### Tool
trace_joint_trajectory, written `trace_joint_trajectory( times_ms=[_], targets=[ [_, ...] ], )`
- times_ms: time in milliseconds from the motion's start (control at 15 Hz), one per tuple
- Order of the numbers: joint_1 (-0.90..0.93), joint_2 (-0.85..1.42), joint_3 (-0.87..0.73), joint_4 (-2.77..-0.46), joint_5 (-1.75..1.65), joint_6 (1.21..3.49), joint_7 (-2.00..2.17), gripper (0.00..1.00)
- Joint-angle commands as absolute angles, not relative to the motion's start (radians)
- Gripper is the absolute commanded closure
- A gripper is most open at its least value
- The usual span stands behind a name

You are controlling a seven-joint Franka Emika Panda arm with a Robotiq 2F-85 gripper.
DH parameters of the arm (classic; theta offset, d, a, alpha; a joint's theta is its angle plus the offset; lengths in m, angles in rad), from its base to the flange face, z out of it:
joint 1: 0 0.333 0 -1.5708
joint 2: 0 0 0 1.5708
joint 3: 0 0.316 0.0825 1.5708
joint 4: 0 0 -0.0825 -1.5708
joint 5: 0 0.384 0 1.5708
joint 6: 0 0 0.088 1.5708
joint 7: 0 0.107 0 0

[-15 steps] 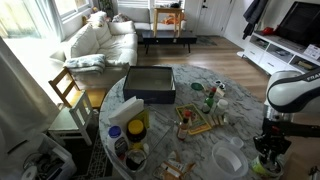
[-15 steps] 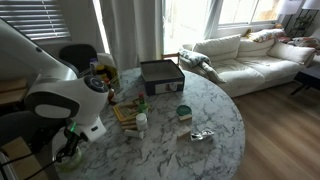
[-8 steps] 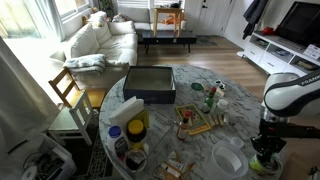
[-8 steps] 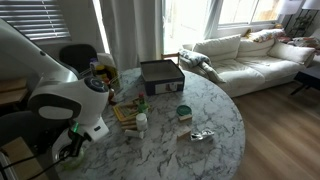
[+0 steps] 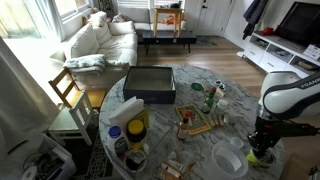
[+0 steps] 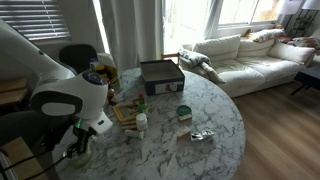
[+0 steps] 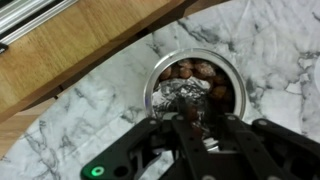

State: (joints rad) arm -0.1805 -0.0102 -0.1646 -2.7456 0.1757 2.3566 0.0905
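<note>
The gripper [image 7: 203,126] hangs straight over a small metal bowl [image 7: 150,88] at the very edge of the marble table [image 7: 90,110]. In the wrist view the bowl lies at 12 o'clock from the fingertips. It holds brown lumps [image 7: 195,70] along its far side, with a crumpled piece of foil [image 7: 190,97] on top of them. The two fingers stand a little apart just above the foil. Whether they pinch it or only straddle it cannot be told (their tips blur into the dark of the bowl). A raised wooden surface [image 7: 70,45] shows beyond the table edge from 9 to 12 o'clock.

In an exterior view the gripper [image 5: 261,150] is at about 4 o'clock on the round tabletop, and a clear plastic tub [image 5: 229,160] sits just beside it toward 9 o'clock. Further in are some wooden blocks [image 5: 192,122] and a green bottle [image 5: 210,97]. A black box [image 5: 150,83] sits well apart near the table's 11 o'clock, and a yellow jar [image 5: 137,128] near its 8 o'clock.

In an exterior view the robot's black gripper covers part of the bowl. A white bottle [image 6: 142,122] and a round green lid are between the gripper and the sofa [image 6: 245,55].
</note>
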Motion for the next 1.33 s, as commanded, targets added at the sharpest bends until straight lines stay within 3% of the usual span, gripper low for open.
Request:
trace_joint_trajectory(
  times_ms=[0, 400, 1267],
  targets=[
    [-0.171, 0.017, -0.161, -2.745, 0.145, 2.41, 0.091, 1.0],
    [-0.171, 0.004, -0.163, -2.744, 0.125, 2.391, 0.091, 0.97],
    [-0.176, -0.241, -0.162, -2.741, 0.115, 2.13, 0.102, 0.97]
  ],
)
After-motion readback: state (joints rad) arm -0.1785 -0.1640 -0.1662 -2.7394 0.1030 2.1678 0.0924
